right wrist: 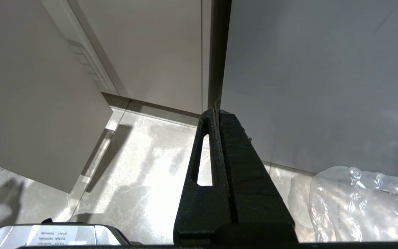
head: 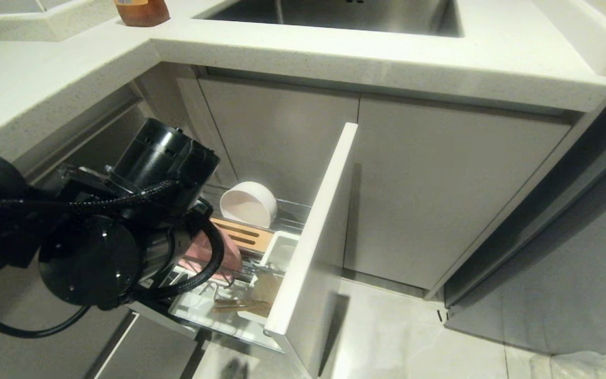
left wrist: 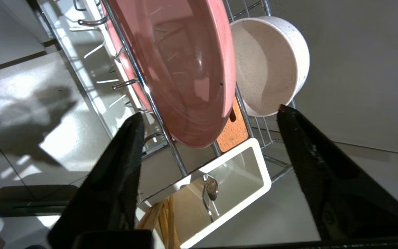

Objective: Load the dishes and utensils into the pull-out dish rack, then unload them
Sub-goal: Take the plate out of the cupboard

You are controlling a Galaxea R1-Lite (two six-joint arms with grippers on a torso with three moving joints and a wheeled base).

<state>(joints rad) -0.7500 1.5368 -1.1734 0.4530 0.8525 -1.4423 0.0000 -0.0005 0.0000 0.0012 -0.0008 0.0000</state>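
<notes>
Left claw (left wrist: 209,114) spread wide above the pull-out dish rack (head: 303,221), pinching nothing. Pink plate (left wrist: 181,69) upright on edge between chrome wires, cream bowl (left wrist: 268,65) just behind it. Chopsticks (left wrist: 162,221) and spoon (left wrist: 211,188) in white cups. Right claw (right wrist: 219,114) pressed together over the floor.

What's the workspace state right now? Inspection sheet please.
Surface: countertop bare above the drawer.
Job's things: pink plate and cream bowl on edge in the pulled-out dish rack; chopsticks and spoon in the utensil cups.
Clutter: brown jar on counter.
Grippers: left gripper open over the plate, holding nothing; right gripper shut, near floor.
Cables: black hose on left arm.
Surroundings: sink, plastic wrap.
</notes>
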